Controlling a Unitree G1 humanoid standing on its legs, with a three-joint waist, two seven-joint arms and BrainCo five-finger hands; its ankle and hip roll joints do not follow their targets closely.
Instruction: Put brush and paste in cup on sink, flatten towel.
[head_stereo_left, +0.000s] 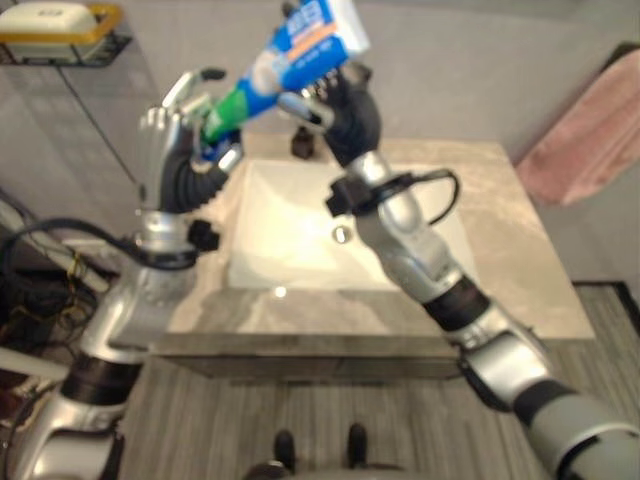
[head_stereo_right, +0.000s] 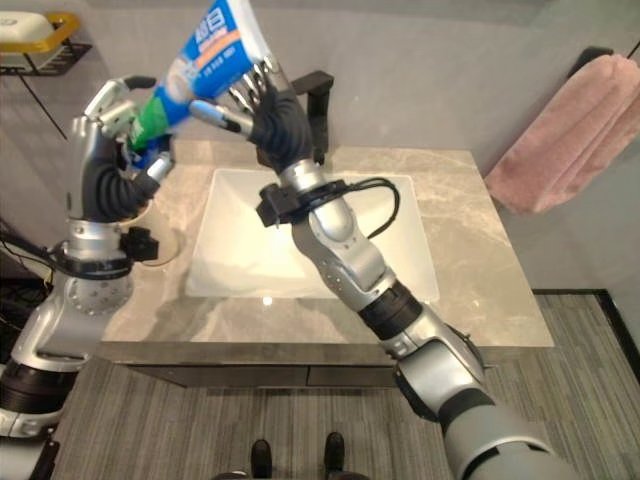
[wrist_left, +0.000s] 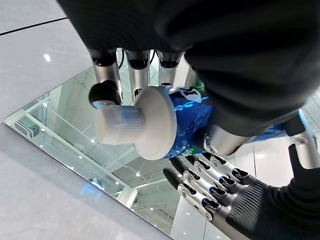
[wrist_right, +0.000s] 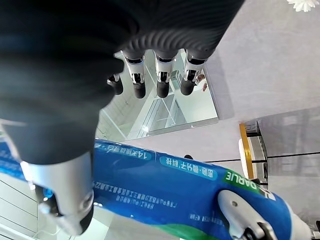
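Only the left hand (head_stereo_right: 105, 125) holds the toothpaste tube (head_stereo_right: 190, 70) high up. If it lets go early, the tube could drop into the sink (head_stereo_right: 300, 250).

We are in a bathroom: a marble counter (head_stereo_right: 470, 250) holds a white sink (head_stereo_right: 250, 250) with a dark tap (head_stereo_right: 316, 105) behind it. A pink towel (head_stereo_right: 570, 130) hangs on the grey wall, and a wire shelf (head_stereo_left: 95, 45) carries a soap dish (head_stereo_left: 45, 18).
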